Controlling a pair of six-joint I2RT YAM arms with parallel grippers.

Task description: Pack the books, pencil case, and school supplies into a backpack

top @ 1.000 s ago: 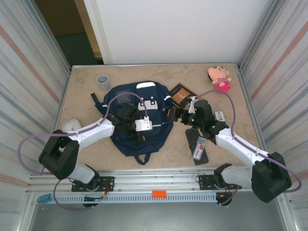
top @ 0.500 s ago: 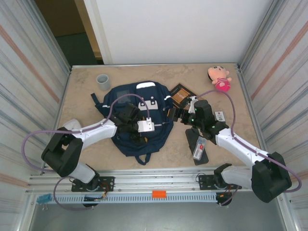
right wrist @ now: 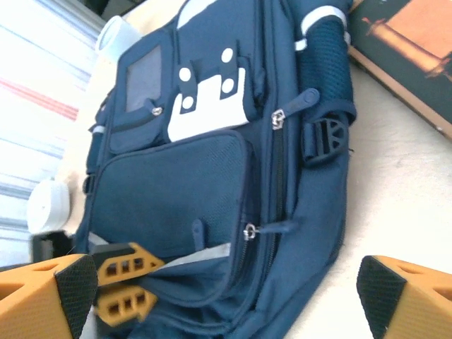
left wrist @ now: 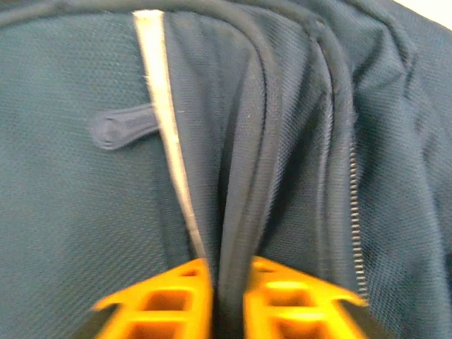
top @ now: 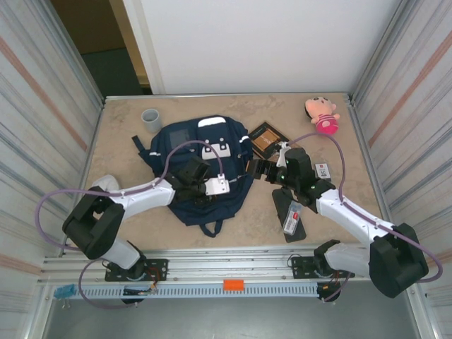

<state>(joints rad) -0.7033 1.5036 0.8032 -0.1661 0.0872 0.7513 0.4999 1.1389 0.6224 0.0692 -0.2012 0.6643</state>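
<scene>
Left claw point(left wrist: 227, 300) is squeezed together on a fold of the backpack point(left wrist: 78, 212), right next to the pale strip, bottom middle of its wrist view. Right claw point(right wrist: 226, 296) is spread wide with nothing in it, tips sitting in the two bottom corners of its own view, at the backpack's right side. From the top cam the backpack is mid-frame and the book point(top: 266, 138) is just beside its upper right. The case point(top: 281, 200) is lower right with the packet point(top: 292, 219) lying on it. Cup point(top: 151, 120) upper left, plush toy point(top: 321, 113) upper right.
</scene>
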